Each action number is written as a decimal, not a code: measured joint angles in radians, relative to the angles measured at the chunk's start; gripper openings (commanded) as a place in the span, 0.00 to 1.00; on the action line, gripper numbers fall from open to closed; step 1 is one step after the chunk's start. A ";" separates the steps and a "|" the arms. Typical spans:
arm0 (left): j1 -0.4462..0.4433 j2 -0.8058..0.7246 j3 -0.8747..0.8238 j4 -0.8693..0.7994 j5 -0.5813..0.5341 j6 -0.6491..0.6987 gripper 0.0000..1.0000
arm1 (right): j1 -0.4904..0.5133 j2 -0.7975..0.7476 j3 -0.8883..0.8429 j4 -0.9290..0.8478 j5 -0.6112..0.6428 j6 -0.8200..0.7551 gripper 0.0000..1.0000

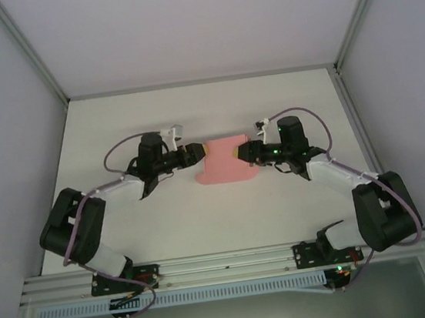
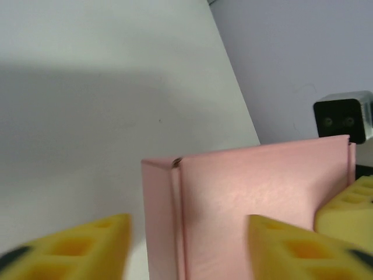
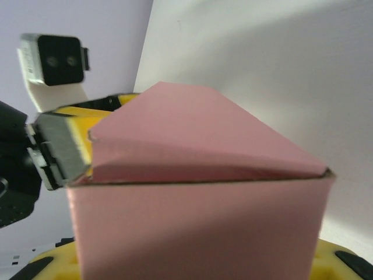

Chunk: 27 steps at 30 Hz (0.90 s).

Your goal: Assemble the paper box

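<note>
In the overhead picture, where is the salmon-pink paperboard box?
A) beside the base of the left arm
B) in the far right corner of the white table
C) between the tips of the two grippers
C: the top view shows the salmon-pink paperboard box between the left gripper and the right gripper, whose tips reach it from opposite sides.
</note>
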 measured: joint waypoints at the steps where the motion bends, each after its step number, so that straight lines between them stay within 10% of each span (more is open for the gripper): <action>1: -0.005 -0.026 0.008 -0.027 -0.018 0.037 1.00 | 0.000 -0.008 0.003 -0.017 0.001 0.000 0.33; 14: -0.452 -0.254 0.145 -0.374 -0.506 0.950 1.00 | -0.103 0.104 0.217 -0.317 -0.035 0.238 0.25; 27: -0.509 -0.092 0.218 -0.428 -0.816 1.315 1.00 | -0.137 0.167 0.347 -0.517 -0.185 0.404 0.26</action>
